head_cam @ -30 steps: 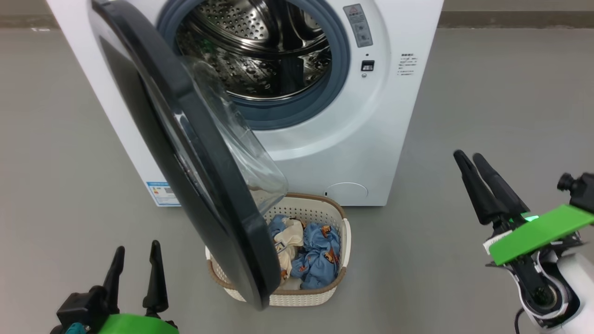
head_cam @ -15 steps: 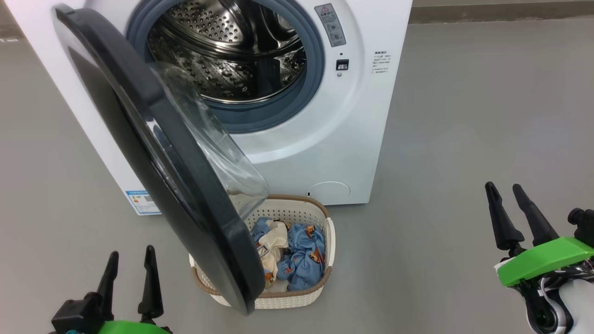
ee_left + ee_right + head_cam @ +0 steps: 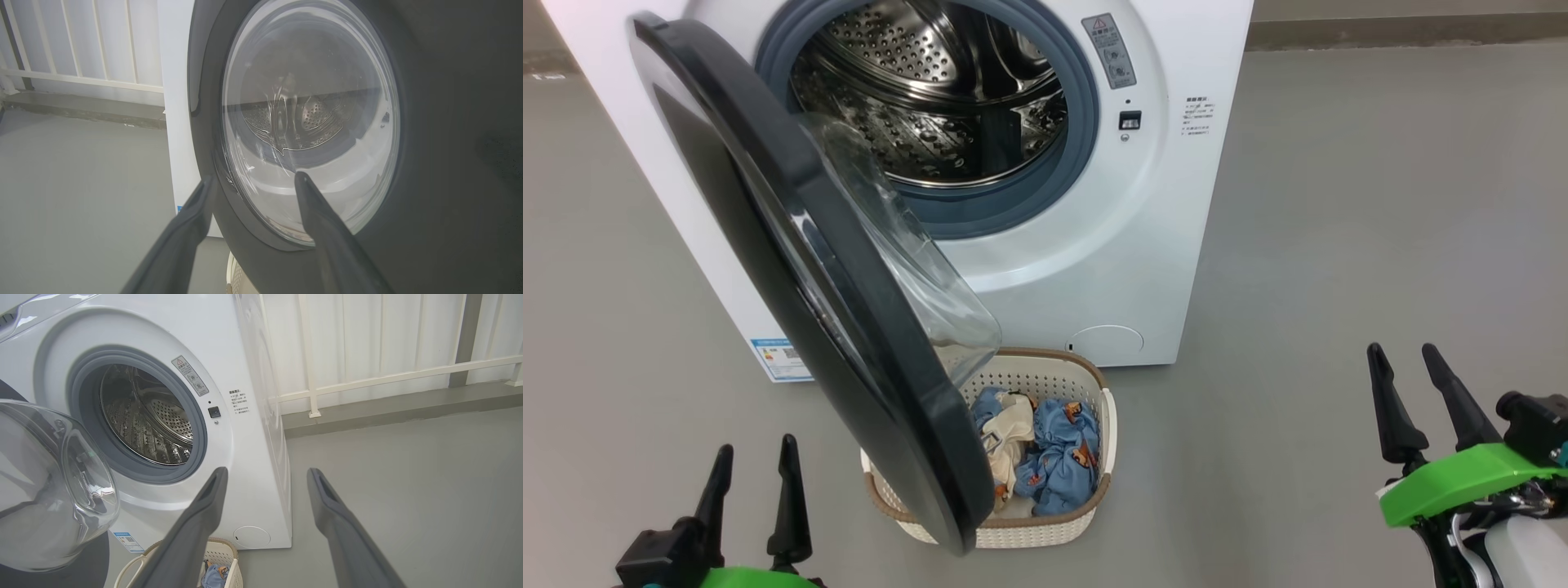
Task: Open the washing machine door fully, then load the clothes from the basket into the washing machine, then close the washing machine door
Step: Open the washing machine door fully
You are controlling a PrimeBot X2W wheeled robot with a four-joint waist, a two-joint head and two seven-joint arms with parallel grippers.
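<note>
The white washing machine (image 3: pixel 1176 204) stands at the top of the head view, its steel drum (image 3: pixel 931 106) exposed. The washing machine door (image 3: pixel 792 269) hangs partly open, its black rim swung out over the left side of the basket (image 3: pixel 1107 441). Blue and cream clothes (image 3: pixel 1058 461) lie in the basket. My left gripper (image 3: pixel 756 447) is open, low at the left in front of the door; the left wrist view shows it (image 3: pixel 254 177) facing the door's outer glass (image 3: pixel 310 102). Right of the basket, my right gripper (image 3: pixel 1401 349) is open and holds nothing.
Grey floor spreads around the machine. The right wrist view shows the drum (image 3: pixel 147 416), the door's glass bowl (image 3: pixel 57 486), the basket (image 3: pixel 222 553) and a white railing (image 3: pixel 388 377) behind the machine. A blue label (image 3: pixel 780 359) marks the machine's lower left corner.
The head camera has shifted a little. My right gripper has drawn back down and to the right, away from the machine. The left gripper and the door stand as before.
</note>
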